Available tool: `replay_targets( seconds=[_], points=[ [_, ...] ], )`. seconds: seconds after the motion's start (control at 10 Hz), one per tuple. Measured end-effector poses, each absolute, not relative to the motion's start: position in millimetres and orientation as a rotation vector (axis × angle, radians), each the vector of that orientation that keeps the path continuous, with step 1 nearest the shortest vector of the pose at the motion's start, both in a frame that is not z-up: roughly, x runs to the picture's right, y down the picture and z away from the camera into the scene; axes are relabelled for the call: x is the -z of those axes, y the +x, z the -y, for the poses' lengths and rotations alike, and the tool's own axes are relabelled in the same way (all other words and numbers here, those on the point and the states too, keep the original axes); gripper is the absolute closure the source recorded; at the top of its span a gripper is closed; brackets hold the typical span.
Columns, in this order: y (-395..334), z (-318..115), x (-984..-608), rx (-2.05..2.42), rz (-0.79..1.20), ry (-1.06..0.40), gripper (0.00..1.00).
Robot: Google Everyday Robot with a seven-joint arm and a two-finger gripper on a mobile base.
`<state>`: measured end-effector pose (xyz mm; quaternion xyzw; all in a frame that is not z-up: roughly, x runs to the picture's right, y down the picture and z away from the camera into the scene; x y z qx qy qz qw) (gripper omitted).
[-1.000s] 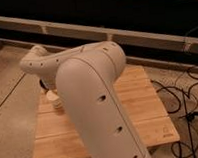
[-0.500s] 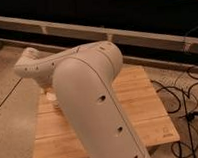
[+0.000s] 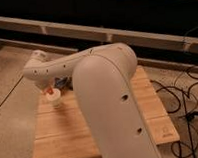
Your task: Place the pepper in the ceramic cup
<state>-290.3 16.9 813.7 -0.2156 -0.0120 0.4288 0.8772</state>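
Note:
The cream-white ceramic cup stands on the left part of the wooden table. A bit of the orange-red pepper shows right at the cup's rim, at its far-left side; I cannot tell whether it is inside the cup or held just above it. My gripper is at the end of the white arm, directly above and behind the cup, mostly hidden by the wrist.
A blue-grey block lies on the table just behind the cup, partly under the arm. Black cables lie on the floor to the right. A dark shelf unit runs along the back.
The arm's wrist has shifted, and the cup now shows more fully with the pepper's orange-red tip at its rim.

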Motion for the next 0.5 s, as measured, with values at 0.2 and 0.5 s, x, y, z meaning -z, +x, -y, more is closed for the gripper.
replay_targets(
  seconds=[0.2, 0.5],
  points=[
    [-291.5, -17.4, -813.3, -0.893, 0.026, -0.451, 1.0],
    [-297.0, -15.0, -821.2, -0.86, 0.04, -0.444, 1.0]
  ],
)
